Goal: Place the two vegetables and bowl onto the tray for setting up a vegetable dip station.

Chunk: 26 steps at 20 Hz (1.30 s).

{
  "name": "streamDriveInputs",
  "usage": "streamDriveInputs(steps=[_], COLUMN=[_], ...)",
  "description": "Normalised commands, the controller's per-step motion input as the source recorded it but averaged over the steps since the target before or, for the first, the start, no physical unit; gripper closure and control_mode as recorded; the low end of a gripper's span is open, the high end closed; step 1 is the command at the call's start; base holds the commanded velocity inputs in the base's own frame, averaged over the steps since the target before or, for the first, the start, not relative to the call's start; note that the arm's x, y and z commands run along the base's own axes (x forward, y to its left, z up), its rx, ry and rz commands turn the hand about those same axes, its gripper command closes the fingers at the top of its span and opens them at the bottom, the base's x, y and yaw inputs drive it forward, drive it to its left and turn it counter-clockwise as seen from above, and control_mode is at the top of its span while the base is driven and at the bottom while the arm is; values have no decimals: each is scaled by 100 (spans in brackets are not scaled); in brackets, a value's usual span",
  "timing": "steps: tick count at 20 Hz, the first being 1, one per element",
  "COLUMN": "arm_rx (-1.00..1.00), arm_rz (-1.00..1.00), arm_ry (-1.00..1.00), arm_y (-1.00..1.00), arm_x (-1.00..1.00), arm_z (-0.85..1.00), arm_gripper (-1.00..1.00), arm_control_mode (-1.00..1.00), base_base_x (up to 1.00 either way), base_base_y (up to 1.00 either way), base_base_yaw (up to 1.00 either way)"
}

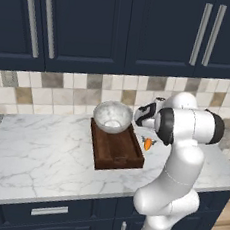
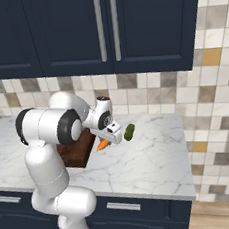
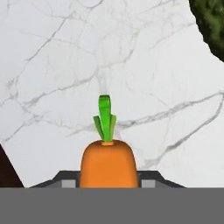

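gripper (image 3: 108, 183) is seen with its fingers pressed against both sides of the carrot (image 3: 107, 162), whose green tip points to 12 o'clock over the marble counter (image 3: 65, 78). the dark green vegetable (image 2: 129, 131) is seen on the counter at 2 o'clock from the carrot. the marbled bowl (image 1: 112, 117) is seated on the far end of the wooden tray (image 1: 116, 149), at 9 o'clock of the carrot.

Tray (image 1: 116, 150) dark wood, matt; counter (image 1: 37, 154) marble, glossy

Bowl (image 1: 112, 117) on tray (image 1: 117, 150); carrot (image 1: 147, 143) beside tray.
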Motion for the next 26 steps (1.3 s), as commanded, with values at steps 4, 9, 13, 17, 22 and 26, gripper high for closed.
streamDriveInputs(steps=[4,9,13,17,22,26], arm_rx=[3,4,4,6,6,4], arm_rz=[-7,-9,-12,-7,-2,-8], arm_ry=[2,0,0,5,3,0], arm_y=[-5,-3,7,15,20,24], arm_x=[-12,-37,-31,-26,-30,-27], arm_z=[10,21,26,31,25,18], arm_gripper=[100,100,100,100,100,100], arm_control_mode=[-100,-100,-100,-100,-100,-100], base_base_x=[0,0,0,0,0,0], base_base_y=[0,0,0,0,0,0], base_base_yaw=[0,0,0,0,0,0])
